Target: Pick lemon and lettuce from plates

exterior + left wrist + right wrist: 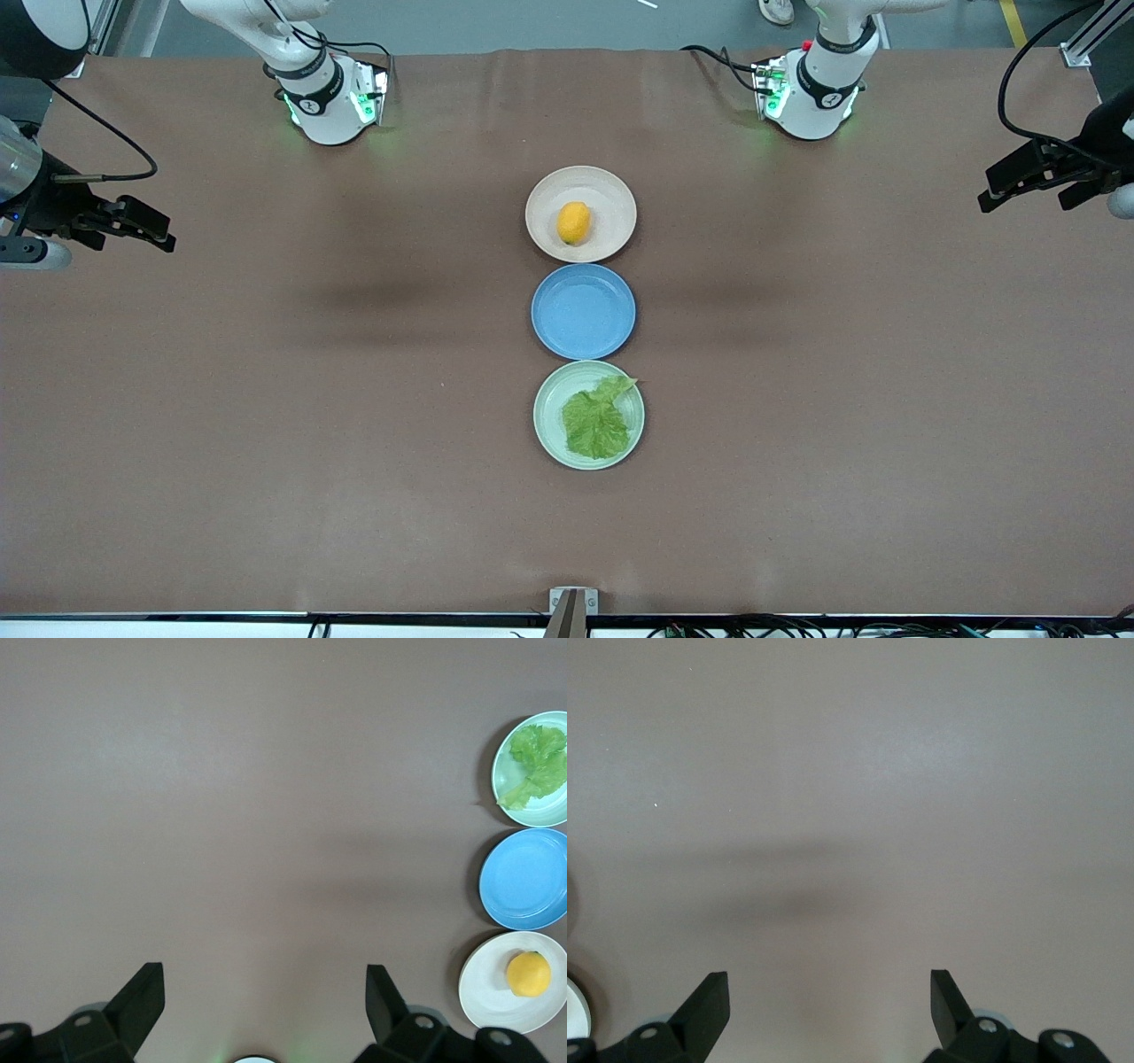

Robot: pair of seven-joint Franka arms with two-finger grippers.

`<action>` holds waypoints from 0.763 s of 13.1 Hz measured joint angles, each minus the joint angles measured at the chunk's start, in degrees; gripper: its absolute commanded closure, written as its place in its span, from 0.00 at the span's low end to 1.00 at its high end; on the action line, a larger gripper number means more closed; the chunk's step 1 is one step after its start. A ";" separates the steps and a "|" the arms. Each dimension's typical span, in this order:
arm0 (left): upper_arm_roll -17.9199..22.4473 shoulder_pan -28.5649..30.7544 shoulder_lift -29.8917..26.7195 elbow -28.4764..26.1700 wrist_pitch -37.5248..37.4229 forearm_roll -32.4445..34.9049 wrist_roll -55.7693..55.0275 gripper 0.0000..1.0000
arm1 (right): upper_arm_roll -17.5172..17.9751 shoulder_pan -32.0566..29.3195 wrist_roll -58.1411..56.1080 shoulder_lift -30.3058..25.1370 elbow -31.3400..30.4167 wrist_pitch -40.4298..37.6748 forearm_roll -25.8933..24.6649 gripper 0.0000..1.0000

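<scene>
The lemon [573, 222] lies on the beige-pink plate [611, 190], the plate farthest from the front camera. The lettuce [598, 421] lies on the mint green plate [549, 399], the nearest one. My left gripper [1019, 182] hangs open and empty over the left arm's end of the table, well apart from the plates. My right gripper [151, 226] hangs open and empty over the right arm's end. The left wrist view shows the open left gripper [264, 979], the lemon [528, 974], the beige-pink plate [487, 992], the lettuce [539, 762] and the mint plate [532, 813]. The right wrist view shows the open right gripper [829, 985] over bare table.
An empty blue plate [583, 312] sits between the two task plates, touching or nearly touching both; it also shows in the left wrist view [524, 879]. The brown table [266, 399] stretches wide on both sides of the plate row.
</scene>
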 measured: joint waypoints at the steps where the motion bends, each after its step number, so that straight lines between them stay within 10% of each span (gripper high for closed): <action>1: 0.00 0.00 0.00 0.00 0.00 0.00 0.00 0.00 | 0.00 0.00 0.00 0.00 0.00 0.01 0.00 0.00; 10: -0.52 -1.05 2.94 -0.39 0.60 -0.47 -0.02 0.00 | 0.04 0.00 0.00 0.00 -0.02 0.05 0.00 0.00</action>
